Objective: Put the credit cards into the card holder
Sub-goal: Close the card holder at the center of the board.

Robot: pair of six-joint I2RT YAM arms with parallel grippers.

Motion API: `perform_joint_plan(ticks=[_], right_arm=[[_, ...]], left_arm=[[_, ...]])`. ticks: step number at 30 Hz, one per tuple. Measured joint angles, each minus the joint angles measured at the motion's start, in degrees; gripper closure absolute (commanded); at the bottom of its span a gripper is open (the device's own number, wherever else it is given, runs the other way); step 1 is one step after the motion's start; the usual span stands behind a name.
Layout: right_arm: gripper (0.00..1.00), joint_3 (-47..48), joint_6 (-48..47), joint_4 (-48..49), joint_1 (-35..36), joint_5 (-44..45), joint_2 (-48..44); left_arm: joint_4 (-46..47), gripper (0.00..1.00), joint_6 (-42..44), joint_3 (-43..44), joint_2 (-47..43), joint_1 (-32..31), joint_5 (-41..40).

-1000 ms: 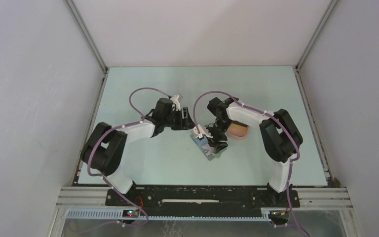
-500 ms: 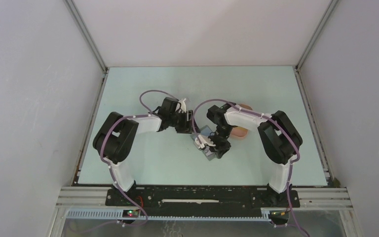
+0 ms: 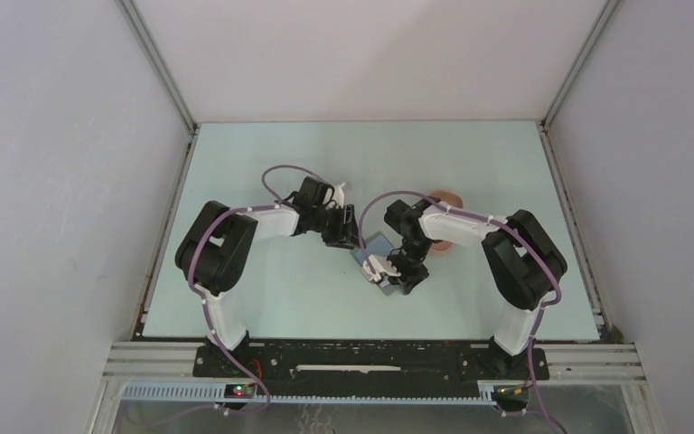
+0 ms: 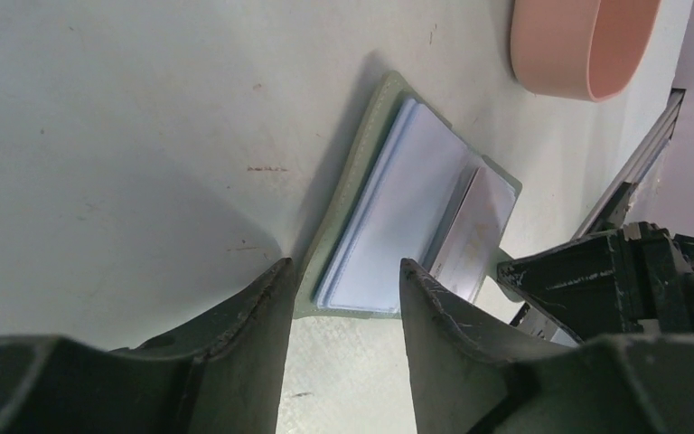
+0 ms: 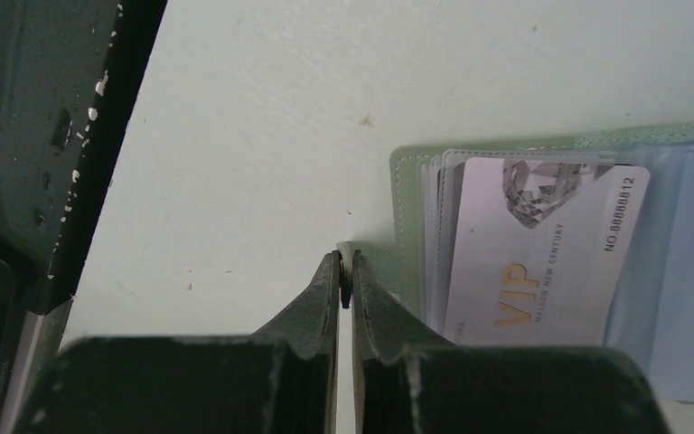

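Card holder (image 4: 407, 212) lies open on the bench (image 4: 145, 108), VIP card (image 5: 533, 253) sleeved inside, with the half-open left claw (image 4: 343, 269) astride its corner and the right claw (image 5: 346, 262) pinching its edge tab (image 5: 349, 250).

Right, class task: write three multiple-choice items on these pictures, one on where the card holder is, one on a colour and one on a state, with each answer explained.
1. Where does the card holder lie?
A) on the table, between the left gripper and the right gripper
B) at the table's far left corner
C) held up in the air

2. What colour is the word VIP on the card tucked inside it?
A) red
B) gold
C) green

3. The card holder is:
A) folded shut
B) standing on edge
C) lying open

Answers:
1 A, the top view shows it flat on the table between both sets of fingertips.
2 B, the right wrist view shows gold letters.
3 C, its inside faces up in both wrist views.
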Motion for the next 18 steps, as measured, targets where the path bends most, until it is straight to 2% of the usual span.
perform_joint_plan(ticks=[14, 18], right_arm=[[0.93, -4.07, 1.2, 3.45, 0.79, 2.43, -1.57], [0.92, -4.07, 1.53, 3.52, 0.85, 2.67, -1.6]], left_arm=[[-2.43, 0.54, -0.24, 0.35, 0.98, -0.81, 4.04], [-2.4, 0.64, -0.63, 0.33, 0.96, -0.81, 4.02]])
